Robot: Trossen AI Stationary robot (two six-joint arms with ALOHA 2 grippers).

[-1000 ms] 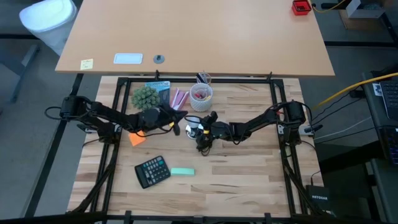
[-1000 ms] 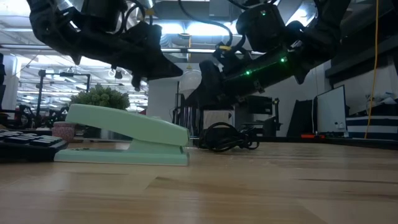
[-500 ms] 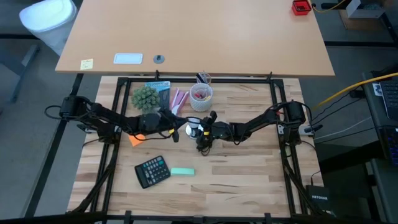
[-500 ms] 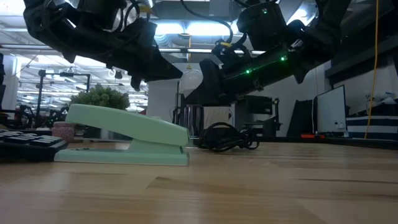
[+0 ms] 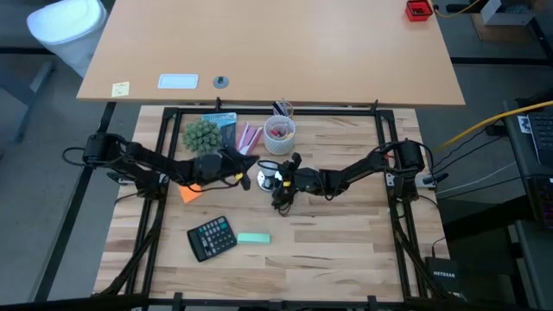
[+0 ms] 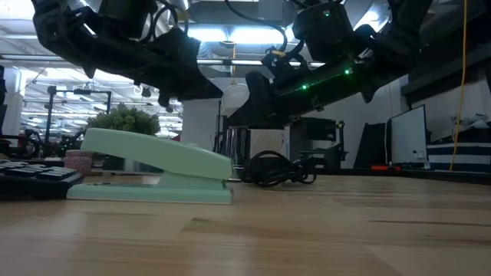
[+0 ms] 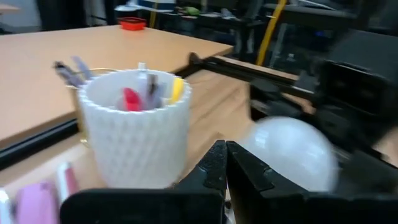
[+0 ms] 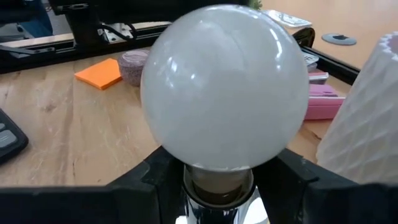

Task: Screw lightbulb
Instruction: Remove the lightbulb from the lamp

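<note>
The lightbulb [image 8: 224, 87] is a pale whitish globe, held at the table's middle by my right gripper [image 5: 282, 180], which is part open around its neck. It also shows in the low view [image 6: 236, 98] and in the left wrist view [image 7: 287, 152]. My left gripper [image 7: 222, 163] is shut and sits just to the left of the globe [image 5: 264, 179], its tips pointing at it. I cannot tell whether it touches the bulb. A black cord [image 6: 275, 167] lies coiled on the table below. My right gripper pinches the bulb's narrow neck [image 8: 217, 182] between its two fingers [image 8: 155, 177], just under the globe. The fingers come from the table's right, slanting down. The bulb sits in a chrome lamp stand on the table, its globe pointing up, above the fingers.
A white cup of pens [image 5: 279, 134] stands just behind the grippers, with a small green plant [image 5: 200, 134] and pink items [image 5: 249, 136] to its left. An orange note [image 5: 188, 193] lies under my left arm. A calculator [image 5: 212, 237] and a mint stapler [image 5: 253, 238] lie nearer.
My left gripper has shifted a little beside the bulb and stays shut. The bulb stays in its lamp stand, my right gripper at its neck.
</note>
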